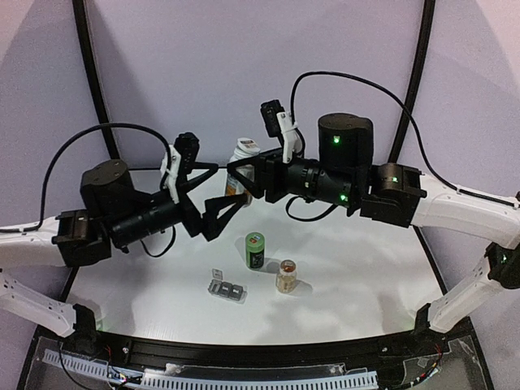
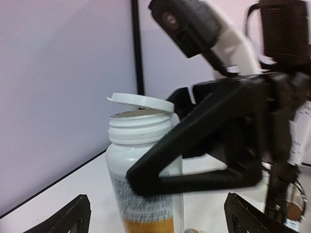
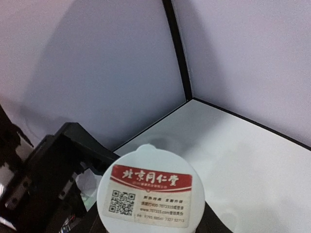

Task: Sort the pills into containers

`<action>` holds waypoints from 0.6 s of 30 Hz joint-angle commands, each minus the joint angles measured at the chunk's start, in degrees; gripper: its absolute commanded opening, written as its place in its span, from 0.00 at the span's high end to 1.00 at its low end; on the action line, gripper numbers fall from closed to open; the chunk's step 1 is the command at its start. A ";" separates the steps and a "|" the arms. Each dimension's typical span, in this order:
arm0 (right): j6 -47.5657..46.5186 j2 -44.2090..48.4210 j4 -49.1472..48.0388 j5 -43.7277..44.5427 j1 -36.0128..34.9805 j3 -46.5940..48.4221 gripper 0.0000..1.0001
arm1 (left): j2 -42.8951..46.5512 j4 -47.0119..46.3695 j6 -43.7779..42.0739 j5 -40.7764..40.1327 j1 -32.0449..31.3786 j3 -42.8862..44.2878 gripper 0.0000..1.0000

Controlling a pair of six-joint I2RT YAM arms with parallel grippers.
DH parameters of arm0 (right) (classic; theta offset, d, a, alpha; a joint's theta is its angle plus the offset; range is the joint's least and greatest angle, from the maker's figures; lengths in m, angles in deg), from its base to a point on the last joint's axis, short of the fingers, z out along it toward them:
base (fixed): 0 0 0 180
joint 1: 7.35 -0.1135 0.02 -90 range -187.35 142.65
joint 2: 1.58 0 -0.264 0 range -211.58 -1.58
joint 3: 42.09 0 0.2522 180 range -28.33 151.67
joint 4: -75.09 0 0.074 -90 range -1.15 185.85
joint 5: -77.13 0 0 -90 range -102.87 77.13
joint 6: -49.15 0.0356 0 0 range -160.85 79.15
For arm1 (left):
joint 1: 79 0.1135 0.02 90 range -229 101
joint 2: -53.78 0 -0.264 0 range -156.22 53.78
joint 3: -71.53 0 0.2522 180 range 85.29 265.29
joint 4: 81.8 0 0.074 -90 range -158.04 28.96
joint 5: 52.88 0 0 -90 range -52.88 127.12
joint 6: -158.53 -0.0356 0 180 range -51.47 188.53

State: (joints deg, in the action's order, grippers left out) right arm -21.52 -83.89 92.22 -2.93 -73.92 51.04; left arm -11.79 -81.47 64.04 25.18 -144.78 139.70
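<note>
The right claw (image 1: 242, 177) is clamped on an upright white plastic pill bottle (image 2: 138, 133) with an orange-banded label, toward the far edge of the white table (image 1: 366, 268). The bottle's cap sits tilted. The left claw (image 2: 158, 208) stands wide apart on either side of that bottle, not touching it. The small grey three-compartment pill box (image 1: 227, 290) lies near the table's near edge, just beside a green bottle (image 1: 255, 250) and a small amber jar (image 1: 286, 276).

- The left arm (image 1: 142, 218) reached in from the left side. The left gripper (image 1: 230, 187) had its two fingers spread wide apart.
- The right arm (image 1: 325, 183) reached across from the right side. The right gripper (image 1: 237, 180) pinched a white bottle (image 2: 138, 133).
</note>
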 commanded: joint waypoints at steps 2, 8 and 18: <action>-8.62 3.89 5.68 -18.65 1.48 1.59 0.82 | 10.92 8.94 6.28 13.78 -0.20 -5.27 0.01; -11.45 3.10 4.53 -38.26 1.56 2.59 0.82 | 15.89 9.31 10.87 24.17 -0.14 -8.96 0.01; -10.19 -0.49 1.63 -46.69 1.56 6.12 0.83 | 13.31 9.91 14.15 27.86 -0.16 -7.04 0.01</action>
State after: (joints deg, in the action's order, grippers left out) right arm -31.81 -82.84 97.41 -44.92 -72.56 54.73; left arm 2.55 -73.04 76.04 50.64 -144.80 131.92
